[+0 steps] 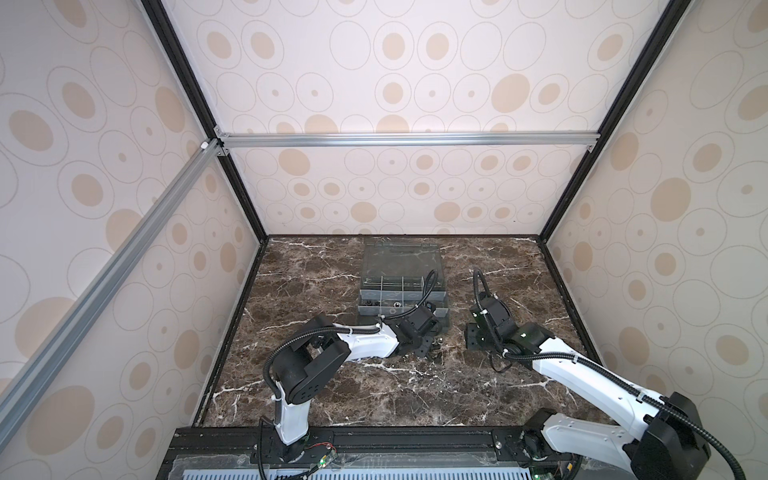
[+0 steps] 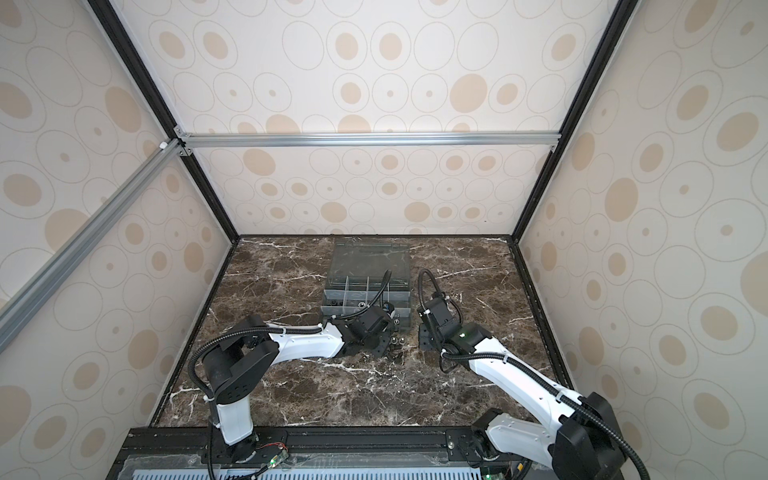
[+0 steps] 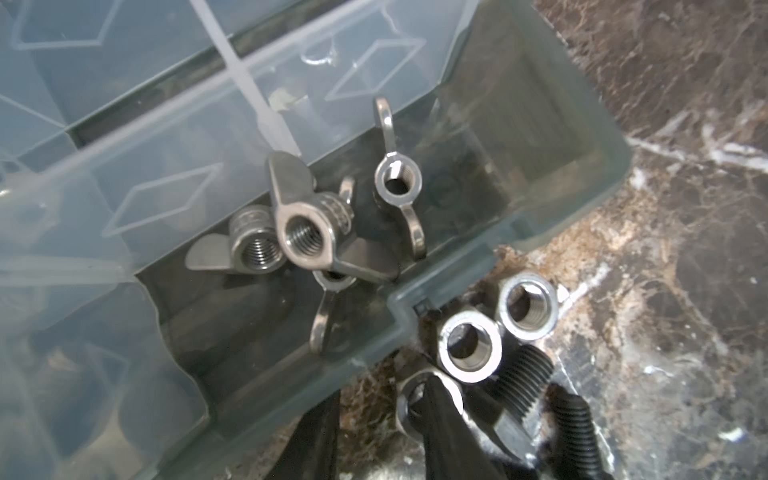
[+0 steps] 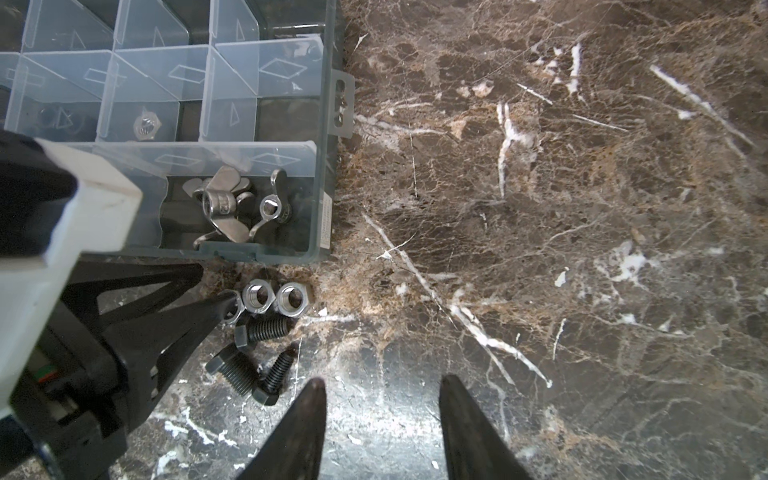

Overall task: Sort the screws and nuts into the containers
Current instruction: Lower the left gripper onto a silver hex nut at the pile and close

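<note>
The left hand (image 4: 216, 284) is down at the loose pile by the box (image 4: 328, 166), jaws part-way apart, one finger (image 4: 203, 313) touching the nearest of three nuts (image 4: 257, 297); I see nothing gripped. Those nuts touch one another just outside the box wall, so a squeeze here may skid one off or drag its neighbour along. The dark screws (image 4: 264, 328) just beside them could roll if bumped. A lift may clip the rim before the corner cell (image 4: 301, 237) holding wing nuts (image 4: 226, 203). The right hand (image 4: 382, 415) hangs open and empty over bare worktop (image 4: 540, 249), near enough to crowd the pile if it reaches in.
</note>
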Action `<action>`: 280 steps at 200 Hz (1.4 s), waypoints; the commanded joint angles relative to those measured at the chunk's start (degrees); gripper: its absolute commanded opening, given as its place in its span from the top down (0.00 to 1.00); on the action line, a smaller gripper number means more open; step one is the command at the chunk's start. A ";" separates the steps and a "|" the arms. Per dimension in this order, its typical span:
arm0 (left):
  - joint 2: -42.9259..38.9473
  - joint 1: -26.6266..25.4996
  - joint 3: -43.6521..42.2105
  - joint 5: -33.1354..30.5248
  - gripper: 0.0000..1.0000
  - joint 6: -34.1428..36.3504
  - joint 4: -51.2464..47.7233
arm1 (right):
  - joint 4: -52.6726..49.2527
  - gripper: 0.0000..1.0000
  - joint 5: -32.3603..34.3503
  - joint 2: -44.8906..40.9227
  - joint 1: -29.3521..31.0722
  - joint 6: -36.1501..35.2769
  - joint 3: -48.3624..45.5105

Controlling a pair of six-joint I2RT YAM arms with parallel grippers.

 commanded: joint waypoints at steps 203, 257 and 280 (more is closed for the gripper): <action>-12.04 -0.63 -11.14 -0.41 0.57 -1.08 -2.07 | 2.11 0.52 -1.19 -0.96 -0.64 2.06 -4.09; -10.41 -0.69 -11.13 0.81 0.60 -1.77 -1.19 | 2.05 0.52 -1.31 -0.59 -0.64 2.05 -3.97; -9.89 -0.76 -11.08 1.00 0.61 -1.95 -0.85 | 1.95 0.52 -1.28 -0.68 -0.62 2.05 -4.01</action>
